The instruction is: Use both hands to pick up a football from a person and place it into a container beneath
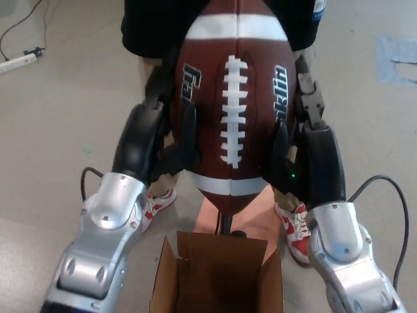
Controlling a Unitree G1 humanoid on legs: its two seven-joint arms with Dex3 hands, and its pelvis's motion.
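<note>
The football [236, 104] hung point-down between the two hands, its white laces facing the camera and its lower tip above the open box [218, 277] on the floor. The left hand [171, 134] pressed against one flank with its fingers [189, 130] laid along the leather, and the right hand [296, 137] pressed the opposite flank, so each hand lay open against the ball from its own side. That squeeze from both sides looked like the only sensible hold for something so wide and smooth: neither hand could wrap it alone, and keeping the long axis upright lined the narrow end up with the box mouth. A person [156, 23] stood just behind the ball, dark top at the upper edge and red-and-white shoes [294, 228] beside the box; whether that person was touching the ball could not be told. A black pump [225, 225] stood between the ball's tip and the box, on an orange mat [260, 218]. The floor [58, 130] was pale, smooth and bare-looking, with a white power strip [19, 62] and cable at the far left and a light blue patch [397, 59] at the right.
</note>
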